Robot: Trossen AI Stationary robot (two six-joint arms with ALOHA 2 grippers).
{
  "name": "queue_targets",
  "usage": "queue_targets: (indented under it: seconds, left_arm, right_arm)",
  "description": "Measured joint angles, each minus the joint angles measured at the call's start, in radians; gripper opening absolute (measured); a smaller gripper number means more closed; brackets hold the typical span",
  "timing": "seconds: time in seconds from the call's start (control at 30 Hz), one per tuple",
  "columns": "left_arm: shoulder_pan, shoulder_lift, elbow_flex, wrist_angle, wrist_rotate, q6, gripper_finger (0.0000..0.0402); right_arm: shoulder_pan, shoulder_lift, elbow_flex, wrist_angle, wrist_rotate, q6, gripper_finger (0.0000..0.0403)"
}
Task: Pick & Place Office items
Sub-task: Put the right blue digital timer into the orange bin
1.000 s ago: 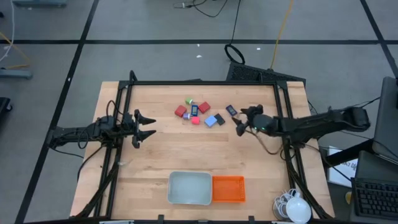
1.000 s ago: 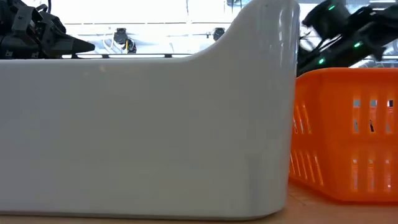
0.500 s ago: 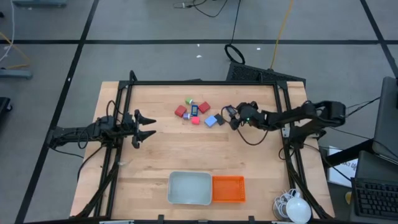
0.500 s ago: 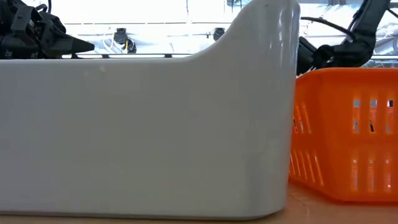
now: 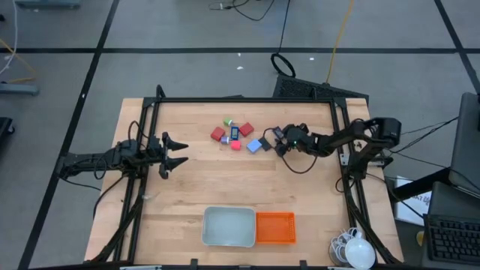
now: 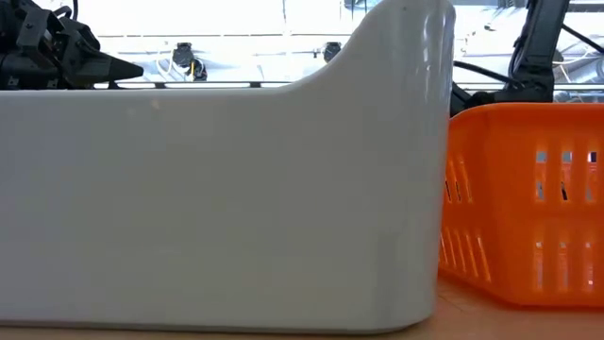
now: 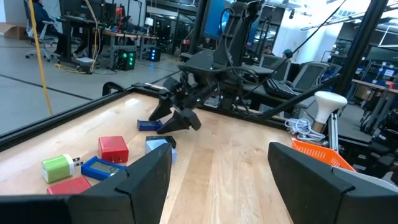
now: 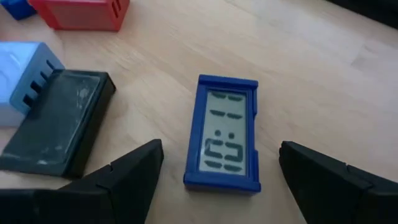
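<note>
The office items lie flat on the wooden table, toward its far side. In the high view they are a green block (image 5: 228, 121), two red blocks (image 5: 217, 134), a white-blue piece (image 5: 235, 133), a pink block (image 5: 235, 145) and a blue block (image 5: 255, 145). My right gripper (image 8: 227, 186) is open and low over a blue-framed flat piece (image 8: 227, 134), with a finger on either side and touching nothing. A black flat piece (image 8: 59, 121) leans on the light-blue block (image 8: 22, 68). My left gripper (image 5: 176, 150) waits open near the table's left edge.
A grey tray (image 5: 229, 226) and an orange mesh basket (image 5: 275, 227) stand side by side at the table's near edge and fill the low view. A black frame (image 5: 240, 100) runs around the table. Bare wood lies between the items and the tray.
My right gripper has moved toward the table's left and far side, up to the small items, and has come down lower. Its arm has folded back at the elbow. The fingers now stand on either side of the blue-framed flat piece.
</note>
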Motion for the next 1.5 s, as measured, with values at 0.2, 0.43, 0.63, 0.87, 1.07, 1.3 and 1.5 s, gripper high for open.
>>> queue_targets:
  seconds: [0.2, 0.43, 0.63, 0.87, 1.07, 1.3, 1.5]
  left_arm:
    - [0.000, 0.000, 0.000, 0.000, 0.000, 0.000, 0.0271]
    - [0.000, 0.000, 0.000, 0.000, 0.000, 0.000, 0.0271]
    - [0.000, 0.000, 0.000, 0.000, 0.000, 0.000, 0.0271]
    - [0.000, 0.000, 0.000, 0.000, 0.000, 0.000, 0.0271]
    - [0.000, 0.000, 0.000, 0.000, 0.000, 0.000, 0.0271]
    - [0.000, 0.000, 0.000, 0.000, 0.000, 0.000, 0.0271]
    - [0.000, 0.000, 0.000, 0.000, 0.000, 0.000, 0.0271]
  right_arm:
    - [-0.001, 0.004, 0.000, -0.003, 0.002, 0.013, 0.0313]
    - [-0.001, 0.005, 0.000, -0.008, 0.001, 0.026, 0.0296]
    - [-0.001, 0.006, 0.000, -0.010, 0.001, 0.029, 0.0271]
    - [-0.001, 0.006, -0.001, -0.010, 0.000, 0.029, 0.0252]
    - [-0.001, 0.007, -0.001, -0.012, -0.001, 0.033, 0.0242]
    - [-0.001, 0.007, -0.001, -0.014, 0.000, 0.047, 0.0227]
    - [-0.001, 0.007, -0.002, -0.014, 0.001, 0.048, 0.0212]
